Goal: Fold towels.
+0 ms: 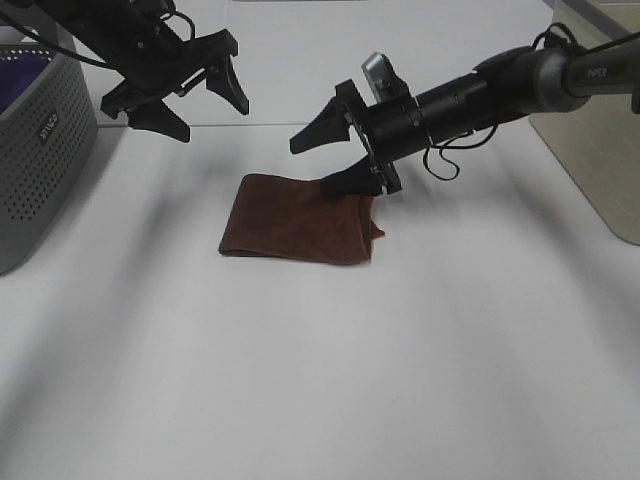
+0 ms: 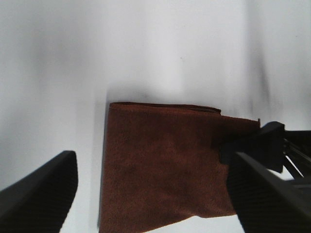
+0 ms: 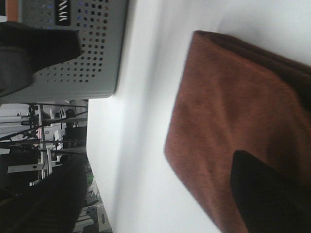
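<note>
White tabletop [image 1: 320, 380] fills the scene, with a grey perforated basket [image 1: 45, 150] at its left edge. Well apart from the basket, a folded brown towel [image 1: 295, 222] lies flat near the table's middle. The right gripper [image 1: 314, 166] is spread wide, its lower finger hovering over the towel's right edge. The left gripper [image 1: 212, 118] hangs above the table's far left, jaws wide, holding nothing.

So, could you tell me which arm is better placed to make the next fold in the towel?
Probably the right. The right gripper is open, one finger above the towel's edge; the left gripper hangs open above the table, away from it.
</note>
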Controlling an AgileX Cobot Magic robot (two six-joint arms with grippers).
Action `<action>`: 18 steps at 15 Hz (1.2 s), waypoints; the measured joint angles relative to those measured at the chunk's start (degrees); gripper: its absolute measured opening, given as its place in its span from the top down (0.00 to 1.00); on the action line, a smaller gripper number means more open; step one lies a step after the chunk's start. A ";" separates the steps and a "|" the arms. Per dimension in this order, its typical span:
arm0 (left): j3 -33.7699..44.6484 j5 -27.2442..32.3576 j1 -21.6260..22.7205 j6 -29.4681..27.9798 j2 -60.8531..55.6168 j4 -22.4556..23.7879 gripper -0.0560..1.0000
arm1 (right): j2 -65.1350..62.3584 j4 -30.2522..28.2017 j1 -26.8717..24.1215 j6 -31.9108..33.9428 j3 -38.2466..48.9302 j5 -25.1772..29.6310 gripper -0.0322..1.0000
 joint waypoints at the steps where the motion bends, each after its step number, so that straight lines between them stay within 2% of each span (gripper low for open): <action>1: 0.00 0.34 0.00 0.00 0.00 0.06 0.20 | 1.55 0.23 -0.80 -0.40 0.00 -0.40 0.23; 5: 0.00 1.78 0.00 0.80 -0.46 0.69 0.20 | 4.13 0.80 -2.29 0.57 -0.17 -0.11 0.23; 6: 0.00 2.58 0.00 3.78 -3.04 1.89 0.20 | 3.15 0.11 -2.29 0.63 -1.03 1.32 0.23; 9: -0.29 4.35 0.00 5.61 -7.62 4.35 0.20 | -1.83 -2.18 -2.29 1.26 -1.26 3.44 0.23; 10: -0.29 8.19 0.00 5.79 -12.38 8.59 0.20 | -6.42 -6.70 -2.23 4.01 -1.32 4.58 0.23; 11: -0.34 9.68 0.00 5.67 -13.58 10.14 0.20 | -9.22 -11.57 -2.23 6.76 -1.32 4.70 0.23; 13: -0.40 16.10 0.00 2.46 -17.82 17.30 0.20 | -14.78 -23.15 -2.12 14.15 -1.32 4.81 0.23; 15: -0.11 18.16 0.00 -1.72 -22.46 24.29 0.20 | -20.74 -35.01 -1.78 21.20 -1.32 4.93 0.23; 16: 1.43 18.16 0.00 -3.15 -25.50 26.41 0.20 | -23.84 -41.25 -1.09 23.66 -1.15 4.98 0.23; 18: 7.96 18.28 0.00 -4.01 -33.29 27.50 0.20 | -31.68 -49.50 1.20 26.76 1.72 5.04 0.23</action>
